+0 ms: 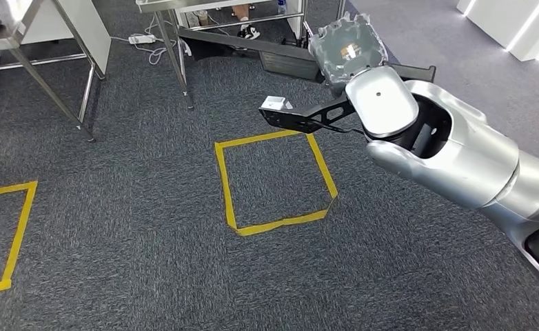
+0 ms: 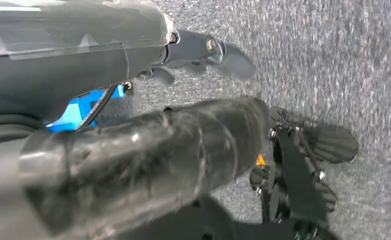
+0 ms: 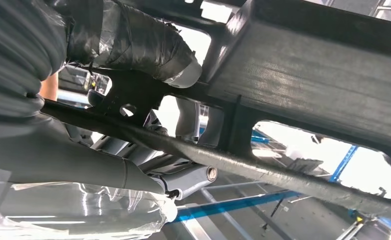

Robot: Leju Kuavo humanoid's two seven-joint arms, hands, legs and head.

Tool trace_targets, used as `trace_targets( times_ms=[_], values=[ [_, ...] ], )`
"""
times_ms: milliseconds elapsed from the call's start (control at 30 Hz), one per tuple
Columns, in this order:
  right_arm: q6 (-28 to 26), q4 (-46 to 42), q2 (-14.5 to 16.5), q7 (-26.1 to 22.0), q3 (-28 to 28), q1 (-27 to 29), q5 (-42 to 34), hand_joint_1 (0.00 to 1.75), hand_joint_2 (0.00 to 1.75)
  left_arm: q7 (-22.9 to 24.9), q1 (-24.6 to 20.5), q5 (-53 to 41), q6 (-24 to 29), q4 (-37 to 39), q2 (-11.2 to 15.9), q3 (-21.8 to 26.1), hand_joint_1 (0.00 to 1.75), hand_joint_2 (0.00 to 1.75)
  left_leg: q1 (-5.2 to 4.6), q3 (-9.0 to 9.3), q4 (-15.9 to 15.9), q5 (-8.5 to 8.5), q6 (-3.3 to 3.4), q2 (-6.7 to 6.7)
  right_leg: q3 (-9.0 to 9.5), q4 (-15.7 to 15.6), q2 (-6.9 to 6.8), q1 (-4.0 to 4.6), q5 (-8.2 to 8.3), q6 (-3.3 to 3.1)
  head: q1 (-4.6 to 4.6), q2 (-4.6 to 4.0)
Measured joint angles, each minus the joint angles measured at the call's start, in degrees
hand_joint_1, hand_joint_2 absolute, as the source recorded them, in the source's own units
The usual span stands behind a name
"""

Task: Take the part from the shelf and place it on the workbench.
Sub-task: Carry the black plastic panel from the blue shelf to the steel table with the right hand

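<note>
Part [image 1: 301,116], black openwork bracket, gripped in right hand [image 3: 58,90], fingers [image 3: 148,45] wrapped round a bar, carried above carpet over yellow tape square [image 1: 275,181]. Looks like mid-carry; next up, reaching the tabletop. Left hand [image 2: 193,135] hanging, grip unclear. Metal table legs [image 1: 177,62] and cables further ahead.

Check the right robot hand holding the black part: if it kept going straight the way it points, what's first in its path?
Probably the metal table leg ahead and left: the right robot hand carries the black part pointing that way over the carpet. Depth is unclear; it may pass over bare floor first.
</note>
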Motion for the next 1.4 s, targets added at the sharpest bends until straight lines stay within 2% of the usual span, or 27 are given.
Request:
trace_targets(
  times_ms=[67,133,167,200,267,333,433,500,533,600,633,667,700,733,800,867,933,1000,1033,1100,1133,1167,1200,1267,1300,1333,1400],
  values=[
    [-0.1,0.2,0.0,-0.2,0.0,-0.1,0.1,1.75,1.75,-0.3,-0.2,0.0,-0.3,0.0,-0.2,0.2,0.0,0.0,0.15,-2.98,6.2,-2.88,-0.57,2.83,0.37,-0.3,-0.79,0.11,-0.04,-0.37,-0.27,0.0],
    [-0.1,0.3,0.0,-0.4,0.1,-0.1,0.0,1.75,1.75,-0.7,-0.3,-0.1,-0.5,0.0,-0.2,0.3,0.0,0.0,0.46,-6.19,11.9,-4.65,-0.8,3.55,0.47,-0.3,-1.49,0.22,-0.16,-0.47,-0.28,0.0],
    [-0.1,0.4,0.0,-0.5,0.1,-0.1,-0.1,1.75,1.75,-1.0,-0.3,-0.2,-0.6,0.0,-0.2,0.4,0.0,0.0,0.53,-6.54,12.2,-4.05,-0.77,3.62,0.52,-0.3,-1.76,0.25,-0.23,-0.47,-0.29,0.0],
    [-0.1,0.5,0.0,-0.6,0.2,-0.1,-0.2,1.75,1.75,-1.2,-0.3,-0.3,-0.6,0.0,-0.2,0.5,0.0,0.0,0.56,-5.7,10.2,-2.5,-0.64,3.63,0.62,-0.3,-1.97,0.29,-0.32,-0.43,-0.28,0.0],
    [-0.2,0.5,0.0,-0.6,0.2,-0.2,-0.3,1.75,1.75,-1.5,-0.2,-0.5,-0.6,0.0,-0.2,0.6,0.0,0.0,0.43,-1.79,2.4,1.11,-0.19,3.66,0.96,-0.4,-2.29,0.35,-0.52,-0.26,-0.26,0.0],
    [-0.3,0.6,0.0,-0.6,0.2,-0.2,-0.3,1.75,1.75,-1.8,-0.3,-0.9,-0.5,0.0,-0.2,0.6,0.0,0.0,-0.05,0.93,-2.8,2.4,0.42,3.69,1.21,-0.8,-2.47,0.33,-0.59,0.19,-0.27,0.0],
    [-0.4,0.8,0.0,-0.6,0.2,-0.2,-0.3,1.75,1.75,-2.2,-0.3,-1.3,-0.4,0.0,0.0,0.7,0.0,0.0,-0.45,1.8,-4.1,2.32,1.28,3.69,1.59,-1.3,-2.52,0.16,-0.63,1.15,-0.27,0.0],
    [-0.5,0.9,-0.1,-0.5,0.2,-0.2,-0.3,1.75,1.75,-2.3,-0.2,-1.4,-0.5,0.0,0.0,0.8,0.0,0.0,-0.28,2.87,-5.3,2.61,1.91,3.82,0.98,0.6,-2.56,0.28,-1.87,1.43,-0.1,0.0],
    [-0.5,0.9,-0.2,-0.5,0.2,-0.2,-0.3,1.75,1.75,-2.4,-0.3,-1.5,-0.5,0.0,0.0,0.8,0.0,0.0,-0.18,3.35,-5.8,2.71,2.23,3.9,-0.25,3.3,-2.57,0.42,-3.22,1.42,0.03,0.0],
    [-0.5,1.0,-0.3,-0.5,0.3,-0.2,-0.3,1.75,1.75,-2.5,-0.3,-1.9,-0.5,0.0,0.1,0.8,0.0,0.0,-0.36,3.53,-5.8,2.53,2.71,3.97,-4.06,10.3,-2.52,0.64,-6.15,1.34,0.17,0.0],
    [-0.5,1.0,-0.3,-0.5,0.3,0.0,-0.3,1.75,1.75,-2.6,-0.3,-2.2,-0.5,0.0,0.1,0.8,0.0,0.0,-0.41,3.56,-5.7,2.37,2.82,3.92,-5.6,12.8,-2.51,0.66,-6.68,1.37,0.18,0.0],
    [-0.5,1.0,-0.4,-0.4,0.4,0.1,-0.3,1.75,1.75,-2.7,-0.3,-2.3,-0.5,0.0,0.1,0.8,0.0,0.0,-0.43,3.59,-5.5,2.18,2.84,3.82,-6.25,13.4,-2.52,0.63,-6.14,1.41,0.21,0.0],
    [-0.5,1.1,-0.4,-0.4,0.4,0.2,-0.3,1.75,1.75,-2.8,-0.3,-2.5,-0.5,0.0,0.1,0.8,0.0,0.0,-0.41,3.63,-5.2,1.93,2.78,3.68,-5.83,11.9,-2.53,0.57,-4.61,1.45,0.23,0.0],
    [-0.5,1.1,-0.5,-0.3,0.5,0.2,-0.3,1.75,1.75,-3.0,-0.3,-2.7,-0.6,0.0,0.1,0.8,0.0,0.0,-0.37,3.66,-4.8,1.6,2.59,3.52,-4.46,8.7,-2.54,0.51,-2.46,1.48,0.26,0.0],
    [-0.5,1.1,-0.5,-0.1,0.5,0.0,-0.3,1.75,1.75,-3.1,-0.2,-3.1,-0.8,0.0,0.2,0.8,0.0,0.0,-0.46,3.37,-3.7,0.79,1.99,3.26,-1.46,2.2,-2.46,0.51,0.11,1.32,0.27,0.0],
    [-0.3,1.1,-0.4,0.0,0.5,-0.1,-0.3,1.75,1.75,-3.2,-0.2,-3.3,-1.0,0.0,0.4,0.8,0.0,0.0,-0.55,2.92,-2.9,0.35,1.4,3.08,-0.4,0.0,-2.36,0.77,0.2,0.82,0.28,0.0],
    [-0.2,1.2,-0.4,0.0,0.5,-0.2,-0.4,1.75,1.75,-3.2,-0.2,-3.5,-1.2,0.0,0.5,0.8,0.0,0.0,-0.44,2.75,-2.8,0.24,0.99,3.02,-0.32,-0.2,-2.38,0.85,0.33,0.19,0.31,0.0],
    [-0.1,1.2,-0.4,0.1,0.5,-0.3,-0.4,1.75,1.75,-3.2,-0.1,-3.7,-1.3,0.0,0.6,0.8,0.0,0.0,-0.28,2.0,-0.9,-1.01,0.38,3.21,0.12,-0.6,-2.45,0.65,0.39,-0.4,0.15,0.0],
    [0.0,1.2,-0.4,0.1,0.5,-0.4,-0.5,1.75,1.75,-3.2,-0.2,-3.8,-1.3,0.0,0.6,0.8,0.0,0.0,-0.16,0.85,1.6,-2.27,0.03,3.36,0.39,-0.8,-2.48,0.56,0.38,-0.63,0.06,0.0],
    [0.0,1.2,-0.4,0.2,0.5,-0.5,-0.6,1.75,1.75,-3.3,-0.2,-3.8,-1.2,0.0,0.7,0.8,0.0,0.0,0.08,-2.85,8.8,-5.08,-0.5,3.57,0.69,-1.0,-2.49,0.58,0.22,-0.86,-0.06,0.0],
    [0.1,1.2,-0.4,0.2,0.5,-0.5,-0.7,1.75,1.75,-3.3,-0.2,-3.8,-1.2,0.0,0.8,0.8,0.0,0.0,0.15,-4.52,11.5,-5.66,-0.61,3.61,0.78,-1.0,-2.49,0.59,0.11,-0.89,-0.07,0.0],
    [0.1,1.2,-0.4,0.2,0.5,-0.5,-0.8,1.75,1.75,-3.2,-0.2,-3.8,-1.2,0.0,0.8,0.8,0.0,0.0,0.18,-5.37,12.4,-5.25,-0.61,3.63,0.89,-1.0,-2.47,0.62,-0.01,-0.9,-0.08,0.0],
    [0.2,1.2,-0.4,0.2,0.5,-0.5,-0.9,1.75,1.75,-3.2,-0.1,-3.8,-1.2,0.0,0.8,0.8,0.0,0.0,0.18,-5.07,11.0,-3.78,-0.48,3.64,1.06,-1.0,-2.44,0.65,-0.15,-0.88,-0.08,0.0],
    [0.4,1.1,-0.4,0.3,0.5,-0.6,-1.0,1.75,1.75,-3.2,0.0,-3.8,-1.2,0.0,1.0,0.8,0.0,0.0,0.04,-1.84,3.5,0.43,0.16,3.64,1.56,-1.1,-2.4,0.69,-0.46,-0.79,-0.05,0.0],
    [0.5,1.1,-0.4,0.3,0.5,-0.8,-1.1,1.75,1.75,-3.2,0.0,-3.8,-1.2,0.0,1.1,0.8,0.0,0.0,-0.16,-0.1,-0.1,1.72,0.56,3.67,1.73,-1.2,-2.39,0.72,-0.59,-0.65,-0.05,0.0],
    [0.5,1.1,-0.4,0.3,0.5,-0.9,-1.1,1.75,1.75,-3.2,0.0,-3.8,-1.2,0.0,1.2,0.7,0.0,0.0,-0.39,1.11,-2.6,2.31,0.95,3.68,1.8,-1.3,-2.39,0.69,-0.67,-0.43,-0.03,0.0],
    [0.6,1.1,-0.4,0.3,0.5,-1.0,-1.1,1.75,1.75,-3.2,-0.2,-3.8,-1.2,0.0,1.4,0.7,0.0,0.0,-0.88,1.9,-4.0,1.99,1.54,3.7,1.88,-1.6,-2.38,0.55,-0.71,0.19,-0.05,0.0]
  ],
)
